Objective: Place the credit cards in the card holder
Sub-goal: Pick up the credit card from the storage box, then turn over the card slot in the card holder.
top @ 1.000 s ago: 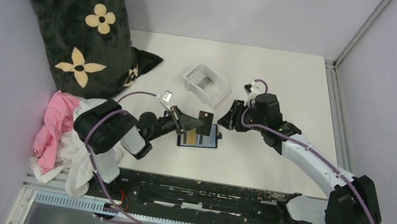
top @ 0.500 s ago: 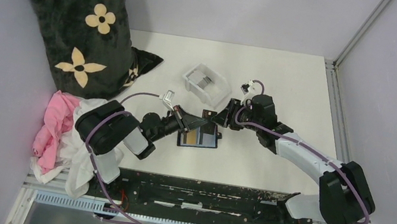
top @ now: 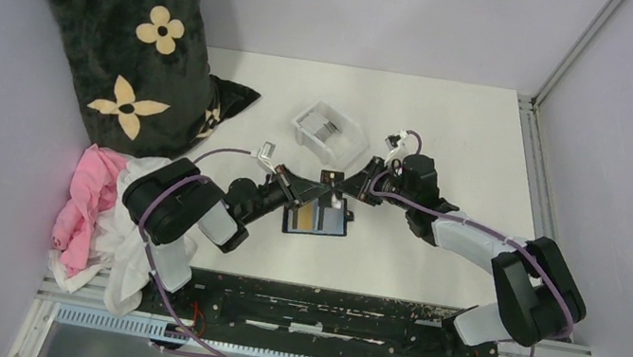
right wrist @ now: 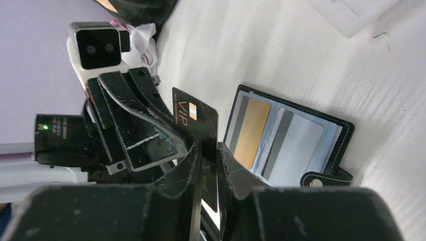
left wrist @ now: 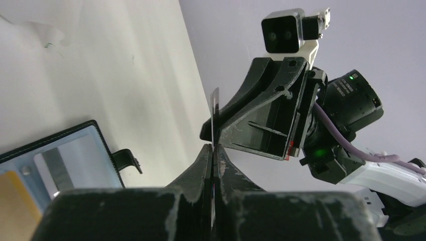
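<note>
One black credit card [top: 328, 178] marked VIP [right wrist: 196, 116] is held upright above the table, my left gripper [top: 309, 190] shut on its left edge. My right gripper [top: 342, 185] has come up from the right. Its jaws stand close on either side of the card's right edge, with a thin gap showing. Whether they pinch it I cannot tell. Below lies the open black card holder [top: 317, 222], an orange card [right wrist: 248, 131] and grey cards in its slots. More grey cards [top: 325, 127] sit in the clear tray [top: 348, 150].
A black flower-patterned cloth [top: 117, 22] fills the back left. A pink and white cloth [top: 88, 205] lies by the left arm's base. Walls close in the table at the back and right, and a metal rail [top: 321, 309] runs along the near edge.
My right arm has moved left to the held card and its jaws have narrowed around the card's right edge. My left gripper has kept its grip and barely moved.
</note>
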{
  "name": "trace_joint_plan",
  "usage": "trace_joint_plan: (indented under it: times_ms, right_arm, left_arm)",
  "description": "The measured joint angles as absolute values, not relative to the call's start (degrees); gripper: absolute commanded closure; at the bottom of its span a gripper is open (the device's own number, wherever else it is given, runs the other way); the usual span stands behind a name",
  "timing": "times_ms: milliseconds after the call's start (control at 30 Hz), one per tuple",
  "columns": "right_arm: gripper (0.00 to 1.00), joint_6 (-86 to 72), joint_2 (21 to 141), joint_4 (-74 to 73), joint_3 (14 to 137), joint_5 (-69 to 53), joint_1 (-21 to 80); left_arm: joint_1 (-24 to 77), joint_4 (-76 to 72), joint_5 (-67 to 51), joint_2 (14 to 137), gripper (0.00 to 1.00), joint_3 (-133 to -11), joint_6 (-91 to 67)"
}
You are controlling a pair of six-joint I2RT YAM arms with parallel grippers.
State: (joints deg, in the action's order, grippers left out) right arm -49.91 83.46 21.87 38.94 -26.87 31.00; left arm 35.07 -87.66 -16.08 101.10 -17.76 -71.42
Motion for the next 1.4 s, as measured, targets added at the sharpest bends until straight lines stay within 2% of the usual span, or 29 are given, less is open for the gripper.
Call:
trace_joint_plan:
  times_ms: [67,233,267,433,633,967,1400]
  right_arm:
    - [0.98,-51.90,84.71,24.73,38.24,-27.35,30.65]
    - [0.99,-54.87,85.62,28.86,37.39,-28.45,30.26]
    - [0.99,-55.33,85.60,29.54,37.36,-28.71,30.33]
    - [0.99,-54.57,85.01,27.83,37.36,-28.38,31.22]
    - [0.99,-49.36,81.62,19.18,37.50,-25.41,31.62]
    - [0.99,-38.61,79.24,0.62,42.96,-15.22,32.73]
    - [0.99,-33.23,84.97,-8.01,47.83,-6.37,36.91]
  left_arm:
    - [34.87,-87.50,-15.42,101.60,0.95,-17.78,-71.61]
    - [34.54,-87.31,-14.48,102.24,0.64,-17.82,-72.23]
    - [34.57,-87.39,-14.20,102.45,0.60,-17.82,-72.53]
    - [34.68,-87.79,-13.89,102.56,0.53,-16.82,-73.14]
    - [33.43,-87.85,-12.08,102.56,0.51,-11.84,-73.17]
    - [32.82,-87.88,-6.79,102.85,0.57,-6.17,-71.57]
    - [32.82,-86.08,-3.14,99.07,0.59,-3.25,-67.20]
